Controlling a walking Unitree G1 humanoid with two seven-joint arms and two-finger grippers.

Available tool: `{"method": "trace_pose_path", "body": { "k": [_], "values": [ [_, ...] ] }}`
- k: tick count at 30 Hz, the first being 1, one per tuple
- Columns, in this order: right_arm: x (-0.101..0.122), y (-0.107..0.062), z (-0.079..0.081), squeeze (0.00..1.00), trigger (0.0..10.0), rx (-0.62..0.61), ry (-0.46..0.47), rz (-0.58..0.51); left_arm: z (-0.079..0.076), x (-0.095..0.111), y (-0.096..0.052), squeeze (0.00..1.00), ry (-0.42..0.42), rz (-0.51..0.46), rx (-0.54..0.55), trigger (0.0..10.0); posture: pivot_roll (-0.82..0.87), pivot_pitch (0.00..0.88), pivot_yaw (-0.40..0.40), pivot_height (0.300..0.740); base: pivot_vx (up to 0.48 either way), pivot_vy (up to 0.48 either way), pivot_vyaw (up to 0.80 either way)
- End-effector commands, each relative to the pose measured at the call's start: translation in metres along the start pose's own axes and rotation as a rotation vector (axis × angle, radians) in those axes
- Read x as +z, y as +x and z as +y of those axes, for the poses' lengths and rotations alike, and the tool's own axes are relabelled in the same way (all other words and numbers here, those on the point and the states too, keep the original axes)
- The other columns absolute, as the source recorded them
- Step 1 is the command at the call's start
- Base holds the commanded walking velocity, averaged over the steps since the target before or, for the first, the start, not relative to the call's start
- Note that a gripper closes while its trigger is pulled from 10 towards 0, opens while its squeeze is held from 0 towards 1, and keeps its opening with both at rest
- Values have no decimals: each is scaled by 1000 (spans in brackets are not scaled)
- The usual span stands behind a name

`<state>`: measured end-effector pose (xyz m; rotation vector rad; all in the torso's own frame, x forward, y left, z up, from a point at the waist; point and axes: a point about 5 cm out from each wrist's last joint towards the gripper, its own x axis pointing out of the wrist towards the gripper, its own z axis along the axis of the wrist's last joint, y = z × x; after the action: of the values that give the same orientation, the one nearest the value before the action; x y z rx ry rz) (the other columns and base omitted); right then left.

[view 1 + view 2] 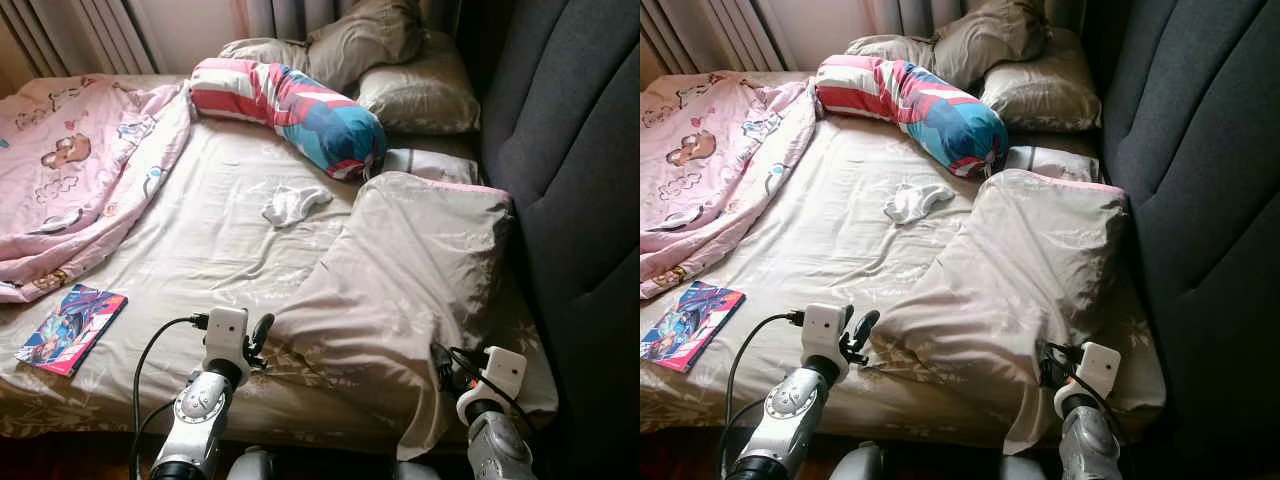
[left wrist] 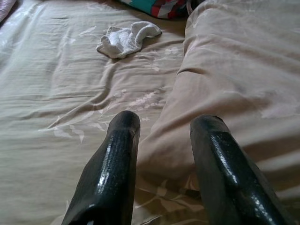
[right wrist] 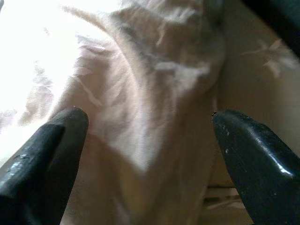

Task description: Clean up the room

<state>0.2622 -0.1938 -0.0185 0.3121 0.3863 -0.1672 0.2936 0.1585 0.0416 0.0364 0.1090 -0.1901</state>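
A large beige pillow (image 1: pixel 400 270) with a faint floral print lies rumpled at the bed's (image 1: pixel 200 260) near right corner, against the dark headboard (image 1: pixel 570 150). The left hand (image 2: pixel 161 140) sits at its near left corner, fingers parted around a fold without gripping. The right hand (image 3: pixel 150 126) is wide open at its near right corner. A white sock (image 1: pixel 293 203) lies mid-bed; a comic book (image 1: pixel 70 327) rests near the left edge.

Two silver arms end in white, boxy wrist modules. A black cable loops from the left module. The left gripper (image 1: pixel 262 335) and the right gripper (image 3: pixel 150 140) have long, glossy black fingers (image 2: pixel 112 168) with rounded tips.
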Motion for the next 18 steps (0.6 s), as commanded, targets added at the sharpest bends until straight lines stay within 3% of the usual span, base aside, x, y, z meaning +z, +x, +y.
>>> {"method": "trace_pose_path", "body": {
  "k": [1, 10, 14, 18],
  "values": [
    [-4, 0, 1, 0, 10000, 1, 41, 32, 3, -6, -4, 0, 8, 28, 2, 10000, -62, 130, 53, 659, 0, 0, 0],
    [3, 8, 4, 0, 10000, 20, 133, 68, 4, -7, -7, 0, 15, 34, -3, 10000, -45, 126, 58, 659, 0, 0, 0],
    [5, 11, 5, 0, 10000, 3, 87, 91, 5, -8, -10, 0, 18, 35, -6, 10000, -33, 124, 63, 659, 0, 0, 0],
    [9, 14, 8, 0, 10000, 23, 101, 92, 6, -10, -14, 0, 26, 40, -15, 10000, -20, 129, 69, 659, 0, 0, 0]
  ]
}}
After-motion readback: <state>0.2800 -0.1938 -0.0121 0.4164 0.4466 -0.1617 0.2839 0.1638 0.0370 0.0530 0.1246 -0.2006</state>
